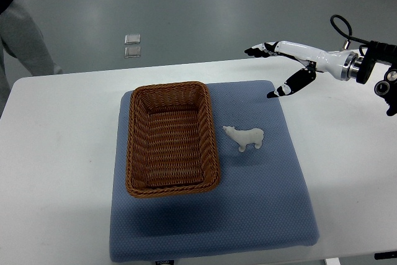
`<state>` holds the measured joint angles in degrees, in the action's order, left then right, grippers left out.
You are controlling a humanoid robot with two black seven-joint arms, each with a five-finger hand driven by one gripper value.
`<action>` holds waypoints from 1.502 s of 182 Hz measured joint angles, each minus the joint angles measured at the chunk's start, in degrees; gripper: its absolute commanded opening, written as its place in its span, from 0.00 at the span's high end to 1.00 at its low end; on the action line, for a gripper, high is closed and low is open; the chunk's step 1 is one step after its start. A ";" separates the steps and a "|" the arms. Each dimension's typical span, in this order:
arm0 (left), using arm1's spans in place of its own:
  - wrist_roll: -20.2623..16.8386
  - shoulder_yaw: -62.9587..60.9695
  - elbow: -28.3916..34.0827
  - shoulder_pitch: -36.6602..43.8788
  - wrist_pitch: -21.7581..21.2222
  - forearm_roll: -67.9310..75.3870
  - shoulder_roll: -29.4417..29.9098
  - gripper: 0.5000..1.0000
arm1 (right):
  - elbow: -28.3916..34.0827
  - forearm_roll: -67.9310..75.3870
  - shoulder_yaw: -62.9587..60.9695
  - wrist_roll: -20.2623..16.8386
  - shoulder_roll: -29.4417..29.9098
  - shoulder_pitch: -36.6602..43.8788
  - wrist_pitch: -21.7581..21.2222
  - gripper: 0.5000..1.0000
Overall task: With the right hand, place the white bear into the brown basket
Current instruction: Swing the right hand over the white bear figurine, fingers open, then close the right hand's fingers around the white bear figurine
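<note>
A small white bear [245, 136] stands on the blue mat [260, 203], just right of the brown wicker basket [138, 153]. The basket holds nothing. My right hand [268, 71] reaches in from the right edge and hovers above the mat's far right corner, well beyond and to the right of the bear. Its fingers [257, 50] are spread, the thumb pointing down toward the mat, and nothing is held. The left arm does not show.
The white table [56, 172] carries the mat. A person's grey-clad leg [25, 35] stands at the upper left beside the table. Two small clear squares [132, 46] lie on the floor beyond the table's far edge.
</note>
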<state>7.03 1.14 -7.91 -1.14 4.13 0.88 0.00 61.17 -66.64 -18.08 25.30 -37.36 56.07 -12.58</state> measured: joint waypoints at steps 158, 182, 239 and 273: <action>0.00 0.00 0.00 0.00 0.00 0.00 0.00 0.00 | 6.69 -8.53 4.90 -3.72 2.97 -0.98 -2.26 0.17; 0.00 0.00 0.00 -0.01 0.00 0.00 0.00 0.00 | 6.20 -12.89 5.03 -4.72 3.66 -2.63 -0.41 0.17; 0.00 0.00 0.00 -0.01 0.00 0.00 0.00 0.00 | 6.54 -19.05 5.96 -4.91 4.32 -2.57 0.87 0.17; 0.00 0.01 0.00 0.00 0.00 0.00 0.00 0.00 | 5.05 -20.53 6.12 -5.59 6.81 -2.40 1.47 0.18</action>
<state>7.03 1.16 -7.91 -1.14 4.13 0.88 0.00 66.22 -87.17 -11.96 19.71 -30.55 53.68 -11.11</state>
